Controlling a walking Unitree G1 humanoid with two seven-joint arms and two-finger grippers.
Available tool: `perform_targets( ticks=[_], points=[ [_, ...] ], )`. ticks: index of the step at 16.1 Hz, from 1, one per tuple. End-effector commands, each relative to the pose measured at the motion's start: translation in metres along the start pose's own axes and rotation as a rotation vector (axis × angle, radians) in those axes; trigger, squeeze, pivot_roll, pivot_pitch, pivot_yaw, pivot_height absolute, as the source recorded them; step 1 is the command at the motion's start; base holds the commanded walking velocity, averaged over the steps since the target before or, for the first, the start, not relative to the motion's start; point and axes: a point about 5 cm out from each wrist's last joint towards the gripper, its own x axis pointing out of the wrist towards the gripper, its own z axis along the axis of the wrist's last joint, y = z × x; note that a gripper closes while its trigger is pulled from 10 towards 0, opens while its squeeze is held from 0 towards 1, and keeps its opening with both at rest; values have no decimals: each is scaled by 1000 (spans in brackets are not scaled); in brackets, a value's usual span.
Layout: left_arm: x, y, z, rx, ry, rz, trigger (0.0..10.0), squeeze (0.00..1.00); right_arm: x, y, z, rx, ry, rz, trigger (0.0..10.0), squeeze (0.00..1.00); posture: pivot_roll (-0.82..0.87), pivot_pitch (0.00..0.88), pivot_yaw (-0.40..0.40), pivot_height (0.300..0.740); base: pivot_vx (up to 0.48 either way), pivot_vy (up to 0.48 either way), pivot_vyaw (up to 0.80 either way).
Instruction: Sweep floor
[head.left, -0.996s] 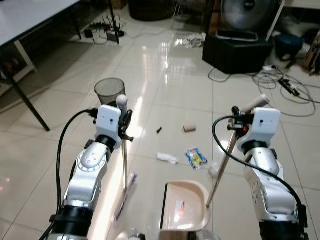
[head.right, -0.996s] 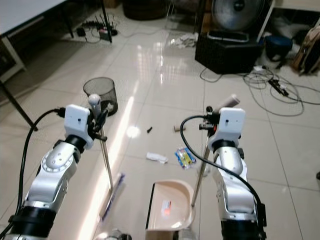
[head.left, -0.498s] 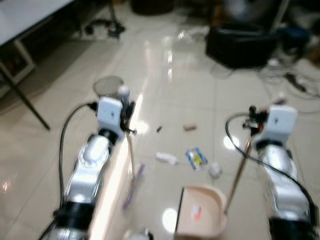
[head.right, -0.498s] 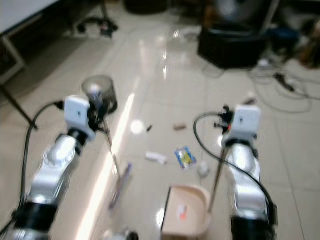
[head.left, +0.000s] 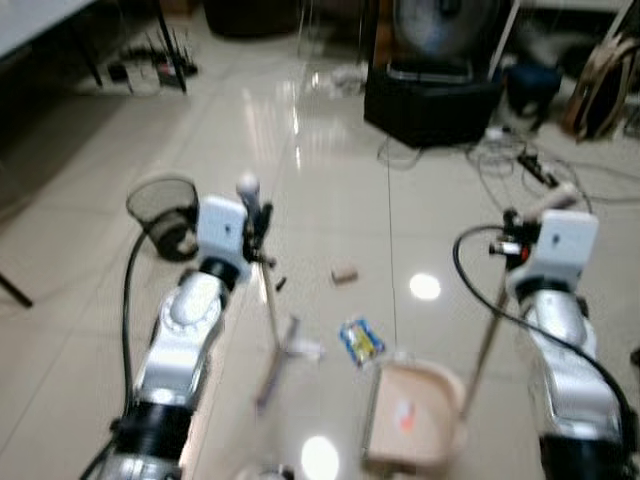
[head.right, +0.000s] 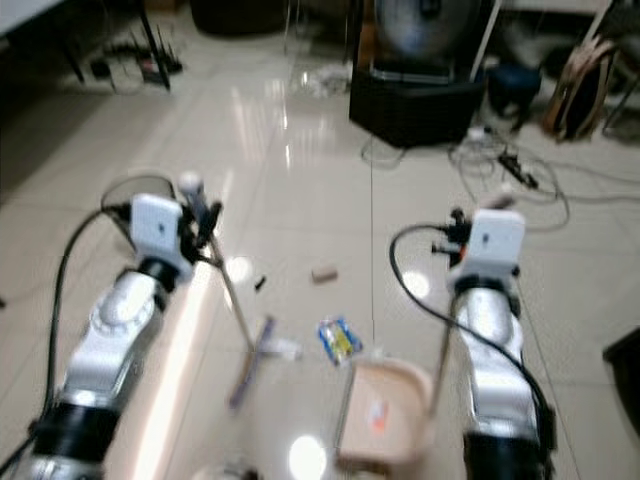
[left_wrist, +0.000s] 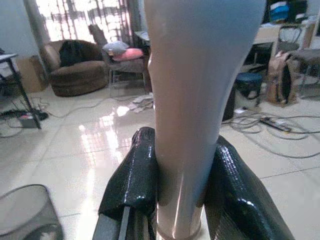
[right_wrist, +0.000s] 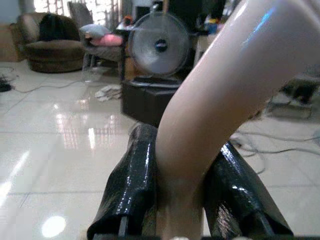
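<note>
Left hand (head.left: 256, 222) is clenched on the top of the broom handle (left_wrist: 200, 100), and its head (head.left: 275, 360) rests on the floor (head.left: 330, 180) beside a white scrap (head.left: 305, 349). Right hand (head.left: 512, 240) grasps the long handle of the beige dustpan (head.left: 410, 420), which stands on the floor just near a blue and yellow wrapper (head.left: 358, 340); a small brown roll (head.left: 344, 273) lies further away. Both tools look light and stiff, and the handles seem smooth, so a firm hold near the top should steer them. A mesh bin (head.left: 162, 205) stands to the left.
</note>
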Motion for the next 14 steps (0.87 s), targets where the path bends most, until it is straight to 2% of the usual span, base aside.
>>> perform_targets(
  ticks=[1, 4, 10, 14],
  points=[
    [3, 4, 8, 27, -30, 19, 10000, 0, 1, 1, 11, 28, -52, 20, 10000, 0, 5, 79, 40, 740, 472, 0, 0],
    [2, 3, 7, 32, -27, 15, 10000, 0, 0, 4, 11, 7, -55, 28, 10000, 0, 7, 82, 43, 740, 472, 0, 800],
    [3, 4, 6, 37, -23, 10, 10000, 0, -2, -2, 7, 25, -44, -3, 10000, 0, 7, 85, 53, 740, 471, 0, 0],
    [5, 1, 5, 34, -21, -11, 10000, 0, -4, 2, 5, 34, -37, 6, 10000, 0, 6, 87, 58, 740, 460, 0, 0]
  ],
)
